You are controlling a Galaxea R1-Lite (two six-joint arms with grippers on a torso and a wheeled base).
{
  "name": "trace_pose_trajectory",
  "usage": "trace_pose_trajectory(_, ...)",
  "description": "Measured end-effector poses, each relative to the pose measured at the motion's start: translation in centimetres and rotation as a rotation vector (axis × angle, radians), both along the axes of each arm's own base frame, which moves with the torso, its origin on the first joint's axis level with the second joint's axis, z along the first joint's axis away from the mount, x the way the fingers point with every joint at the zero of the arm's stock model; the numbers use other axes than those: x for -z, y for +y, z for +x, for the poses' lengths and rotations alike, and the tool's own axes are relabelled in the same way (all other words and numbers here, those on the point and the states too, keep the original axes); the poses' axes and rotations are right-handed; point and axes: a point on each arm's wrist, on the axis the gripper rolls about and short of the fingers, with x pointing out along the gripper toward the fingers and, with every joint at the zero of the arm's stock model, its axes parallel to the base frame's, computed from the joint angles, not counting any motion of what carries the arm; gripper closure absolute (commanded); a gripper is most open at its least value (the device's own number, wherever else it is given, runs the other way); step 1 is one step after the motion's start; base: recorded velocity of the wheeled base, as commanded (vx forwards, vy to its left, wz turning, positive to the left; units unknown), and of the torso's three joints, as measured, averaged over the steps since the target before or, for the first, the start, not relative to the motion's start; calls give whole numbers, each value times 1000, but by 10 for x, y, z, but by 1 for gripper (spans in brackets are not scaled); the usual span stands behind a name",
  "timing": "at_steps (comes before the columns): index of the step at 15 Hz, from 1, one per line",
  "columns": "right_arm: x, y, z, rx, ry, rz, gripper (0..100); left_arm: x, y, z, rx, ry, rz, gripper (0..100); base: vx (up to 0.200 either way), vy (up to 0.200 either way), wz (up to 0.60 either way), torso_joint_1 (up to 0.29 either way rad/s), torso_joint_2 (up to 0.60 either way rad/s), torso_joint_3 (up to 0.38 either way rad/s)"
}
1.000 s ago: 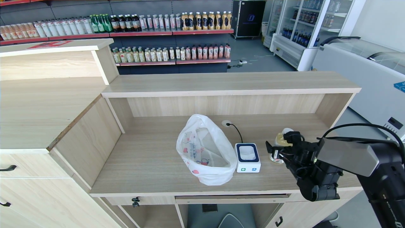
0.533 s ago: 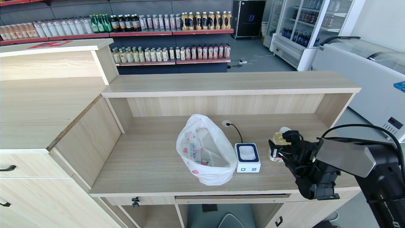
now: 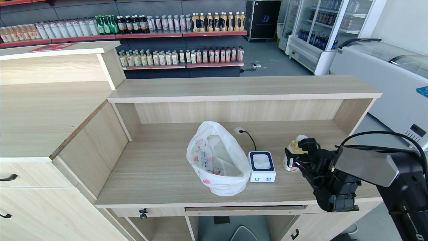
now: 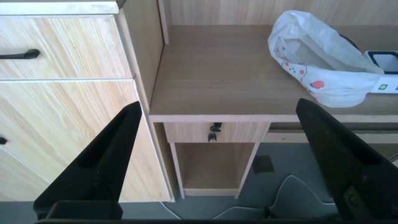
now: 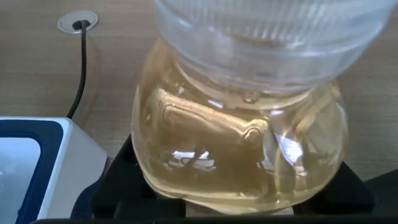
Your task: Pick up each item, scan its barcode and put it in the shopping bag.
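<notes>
1. Bottle [image 3: 293, 146] clamped in R gripper [image 3: 296, 151] jaws, just beside scanner [image 3: 261, 166]; base visible below jaws.
2. L gripper [image 4: 219, 109] jaws spread wide, nothing held; scanner partly cut off in left wrist view.

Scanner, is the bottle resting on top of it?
No, the bottle is to the right of the scanner, at the right end effector.

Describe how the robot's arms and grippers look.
The right arm is black with a boxy grey housing and looping black cables; the right gripper is black too. The left gripper has two black wedge-shaped fingers, one bearing a small round mark.
</notes>
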Motion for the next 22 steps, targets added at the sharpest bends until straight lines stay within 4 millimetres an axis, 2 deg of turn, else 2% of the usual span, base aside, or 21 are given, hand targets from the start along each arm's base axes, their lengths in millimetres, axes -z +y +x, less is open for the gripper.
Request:
trace_pose_trajectory(2, -3, -4, -6, -10, 22, 1, 100, 0, 0, 0, 0, 0, 0, 0, 0, 0, 0, 0, 0, 0)
trace_pose_trajectory(4, -17, -12, -12, -41, 57, 28, 100, 0, 0, 0, 0, 0, 0, 0, 0, 0, 0, 0, 0, 0)
trace_pose_trajectory(7, -66, -30, -23, -112, 95, 98, 100, 0, 0, 0, 0, 0, 0, 0, 0, 0, 0, 0, 0, 0)
trace_pose_trajectory(9, -111, -38, -40, -200, 165, 163, 100, 0, 0, 0, -1, 0, 0, 0, 0, 0, 0, 0, 0, 0)
trace_pose_trajectory(12, -192, -44, -85, -362, 223, 249, 100, 0, 0, 0, 0, 0, 0, 0, 0, 0, 0, 0, 0, 0)
trace_pose_trajectory(14, -239, -43, -127, -473, 261, 317, 100, 0, 0, 0, 0, 0, 0, 0, 0, 0, 0, 0, 0, 0)
trace_pose_trajectory(16, -279, -38, -176, -689, 294, 392, 100, 0, 0, 0, -1, 0, 0, 0, 0, 0, 0, 0, 0, 0)
trace_pose_trajectory(18, -307, -33, -211, -927, 278, 431, 100, 0, 0, 0, -1, 0, 0, 0, 0, 0, 0, 0, 0, 0)
trace_pose_trajectory(19, -316, -32, -221, -989, 270, 440, 100, 0, 0, 0, 0, 0, 0, 0, 0, 0, 0, 0, 0, 0)
trace_pose_trajectory(22, -342, -29, -233, -1159, 246, 436, 100, 0, 0, 0, 0, 0, 0, 0, 0, 0, 0, 0, 0, 0)
